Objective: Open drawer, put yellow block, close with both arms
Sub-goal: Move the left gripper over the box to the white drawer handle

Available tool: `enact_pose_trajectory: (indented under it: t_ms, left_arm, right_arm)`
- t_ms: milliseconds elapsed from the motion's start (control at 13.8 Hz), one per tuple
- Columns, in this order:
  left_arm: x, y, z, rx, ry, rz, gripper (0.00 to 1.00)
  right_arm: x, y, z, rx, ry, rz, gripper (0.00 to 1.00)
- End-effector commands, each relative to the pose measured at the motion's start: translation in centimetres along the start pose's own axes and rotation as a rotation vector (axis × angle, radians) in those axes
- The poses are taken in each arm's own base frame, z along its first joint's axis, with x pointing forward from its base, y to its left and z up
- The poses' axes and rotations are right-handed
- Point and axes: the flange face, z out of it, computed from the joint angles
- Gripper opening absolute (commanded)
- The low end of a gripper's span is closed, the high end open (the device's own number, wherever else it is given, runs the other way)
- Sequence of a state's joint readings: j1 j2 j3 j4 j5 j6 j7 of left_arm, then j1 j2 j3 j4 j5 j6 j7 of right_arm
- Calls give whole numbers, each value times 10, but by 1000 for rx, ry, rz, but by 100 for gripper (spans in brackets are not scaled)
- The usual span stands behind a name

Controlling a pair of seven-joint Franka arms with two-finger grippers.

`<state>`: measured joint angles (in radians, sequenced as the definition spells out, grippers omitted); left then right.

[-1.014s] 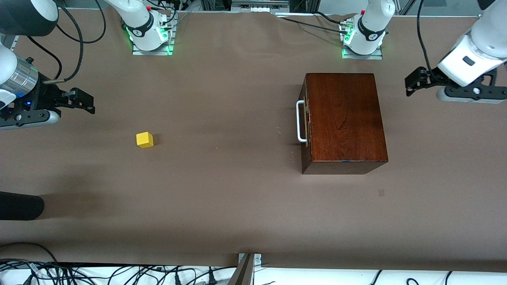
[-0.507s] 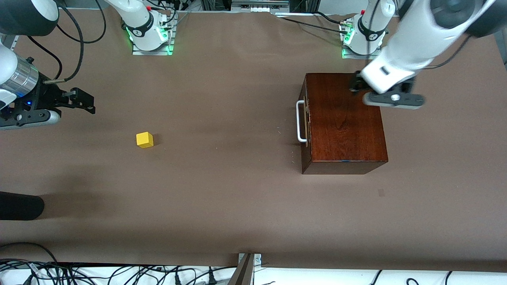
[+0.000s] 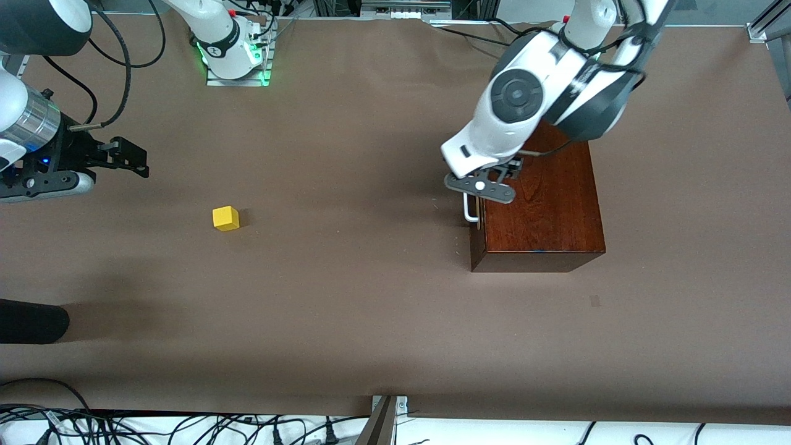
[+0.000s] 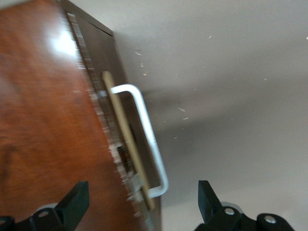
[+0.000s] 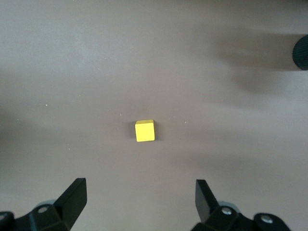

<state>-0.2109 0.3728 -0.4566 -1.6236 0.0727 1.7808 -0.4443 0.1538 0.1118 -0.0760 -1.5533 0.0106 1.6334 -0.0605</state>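
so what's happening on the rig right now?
The left pincer is open over the white handle of the shut drawer in the wooden box, gripping nothing. The right pincer waits open at its end of the table, holding nothing. The yellow block sits untouched on the table.

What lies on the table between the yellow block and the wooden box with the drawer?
Nothing: in the front view only bare brown table runs from the yellow block to the drawer's white handle on the wooden box.
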Motion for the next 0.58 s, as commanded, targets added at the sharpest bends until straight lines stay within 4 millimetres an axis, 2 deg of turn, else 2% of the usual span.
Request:
enact_pose_trajectory:
  t_ms: [0,145,290,507]
  left_arm:
    - [5,21,0,57,24,-28,100]
    - [3,35,20,118,23,-26,100]
    - [-1,45,26,128,20,-51,100]
    - [-18,67,55,211,26,-14,100]
  right_arm:
    - [1,0,-7,-10,4,-2,100]
    - [1,4,-7,-10,5,6,100]
    - [1,3,-7,-13,5,1,100]
    - [2,5,-6,-16,3,2,100]
